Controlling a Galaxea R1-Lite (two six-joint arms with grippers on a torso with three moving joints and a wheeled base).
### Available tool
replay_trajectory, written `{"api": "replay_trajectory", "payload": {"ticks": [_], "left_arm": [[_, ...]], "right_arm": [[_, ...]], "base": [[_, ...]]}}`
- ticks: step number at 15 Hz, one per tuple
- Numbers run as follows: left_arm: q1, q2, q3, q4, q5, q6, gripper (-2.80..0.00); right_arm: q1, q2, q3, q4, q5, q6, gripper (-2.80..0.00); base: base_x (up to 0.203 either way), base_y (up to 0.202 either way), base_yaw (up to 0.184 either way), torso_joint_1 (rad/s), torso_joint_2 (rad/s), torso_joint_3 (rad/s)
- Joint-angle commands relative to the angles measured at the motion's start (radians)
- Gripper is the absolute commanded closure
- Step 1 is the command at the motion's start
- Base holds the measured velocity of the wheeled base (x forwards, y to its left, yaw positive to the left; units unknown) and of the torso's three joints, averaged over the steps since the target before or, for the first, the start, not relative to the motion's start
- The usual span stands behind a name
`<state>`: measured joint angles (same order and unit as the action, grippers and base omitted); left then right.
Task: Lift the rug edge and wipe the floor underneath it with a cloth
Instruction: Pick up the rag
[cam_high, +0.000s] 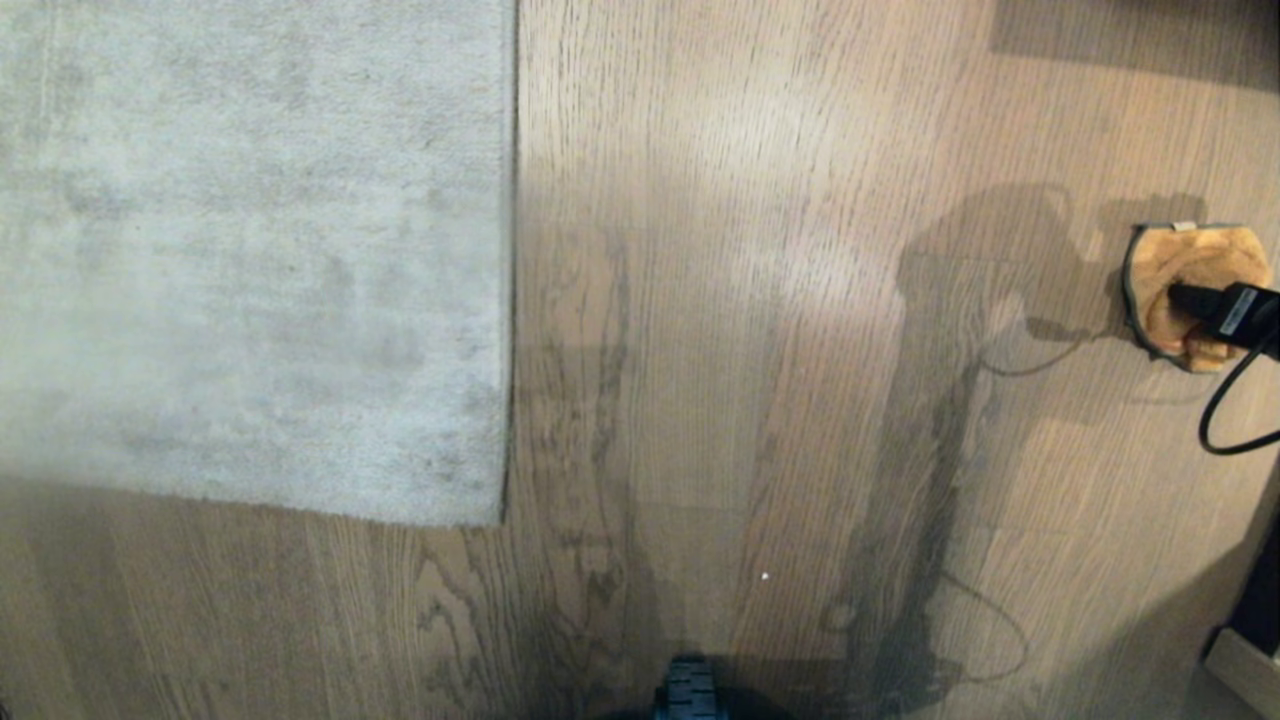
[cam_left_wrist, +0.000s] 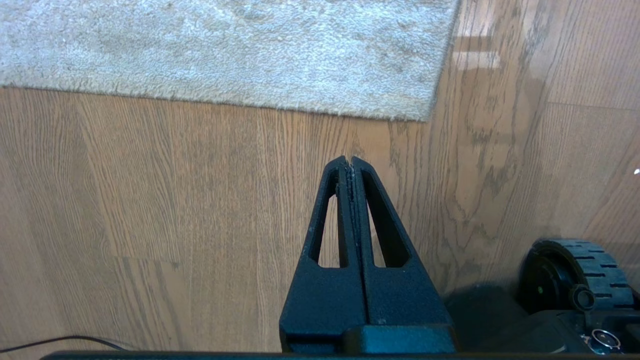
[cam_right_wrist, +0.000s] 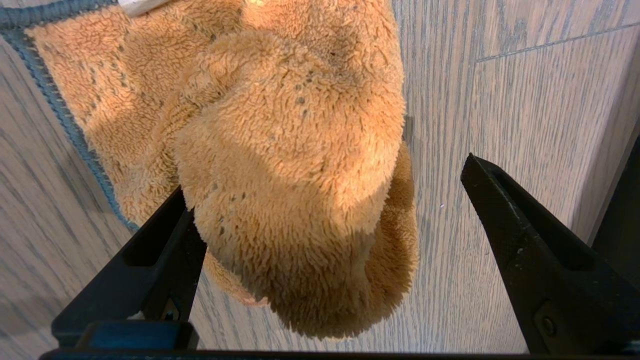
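the cloth (cam_high: 1200, 290) is seen bunched at the right edge of the head frame, lying on the floor (cam_high: 760, 350). the right gripper (cam_right_wrist: 325, 200) is held over it with its fingers (cam_right_wrist: 505, 200) spread wide, nothing gripped; one finger is tucked against the cloth's fuzzy hump, the other stands apart over bare planks, so the hump lies between them, nearer the first. the cloth's trimmed border runs away from the fingers. the rug edge (cam_high: 510, 300) is found in the upper left of the head frame, well apart from the cloth, lying flat. the left gripper (cam_left_wrist: 350, 165) is seen closed and empty, near the rug corner. the wood looks smooth and glossy; a dark cable (cam_high: 1225, 410) loops just beside the cloth.
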<state>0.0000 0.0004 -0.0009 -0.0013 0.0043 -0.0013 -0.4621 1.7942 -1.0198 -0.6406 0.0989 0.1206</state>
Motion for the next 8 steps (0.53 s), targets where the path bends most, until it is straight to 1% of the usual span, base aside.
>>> {"api": "replay_trajectory", "payload": {"ticks": [1,8], "left_arm": [[0.0,0.0,0.001,0.0,0.0,0.0,0.0],[0.0,0.0,-0.001,0.0,0.0,0.0,0.0]], "right_arm": [[0.0,0.008,0.0,-0.005,0.001,0.001,-2.8],[0.002,0.008,0.003,-0.017,0.002,-0.001,-2.8]], "base": [[0.0,0.0,0.0,0.0,0.0,0.0],[0.0,0.0,0.0,0.0,0.0,0.0]]}}
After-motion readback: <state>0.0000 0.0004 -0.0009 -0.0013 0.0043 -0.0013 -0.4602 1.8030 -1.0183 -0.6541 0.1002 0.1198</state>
